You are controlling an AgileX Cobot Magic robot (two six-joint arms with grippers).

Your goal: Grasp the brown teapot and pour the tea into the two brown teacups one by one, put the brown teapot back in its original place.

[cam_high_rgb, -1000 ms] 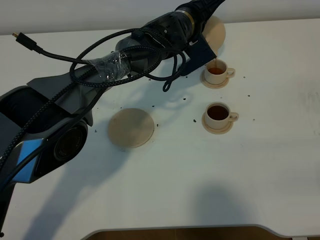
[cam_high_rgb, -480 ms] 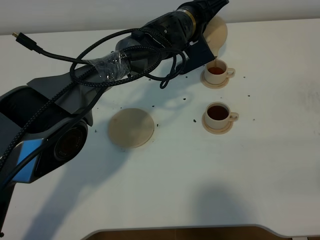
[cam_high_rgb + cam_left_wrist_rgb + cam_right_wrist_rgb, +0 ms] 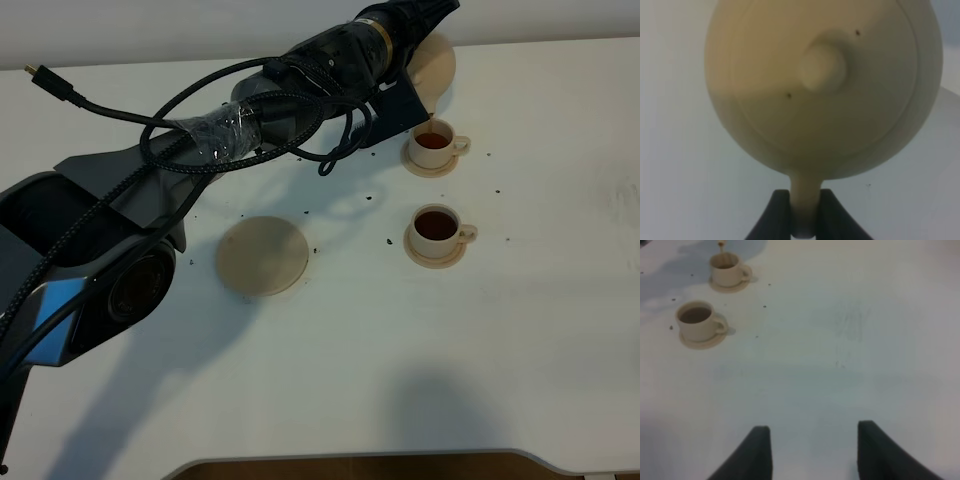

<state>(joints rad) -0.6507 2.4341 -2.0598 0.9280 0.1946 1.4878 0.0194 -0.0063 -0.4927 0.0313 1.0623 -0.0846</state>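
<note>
While the left pincer (image 3: 805,212) grips the loop handle of the tilted round tan ceramic teapot (image 3: 825,85) above the farther small tan teacup (image 3: 434,146), overpouring risks spillage onto the white desk (image 3: 560,330).

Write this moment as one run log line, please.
phase: pouring | left end effector: shut on teapot handle | far cup: filling | near cup: full | right end effector: open, idle
</note>
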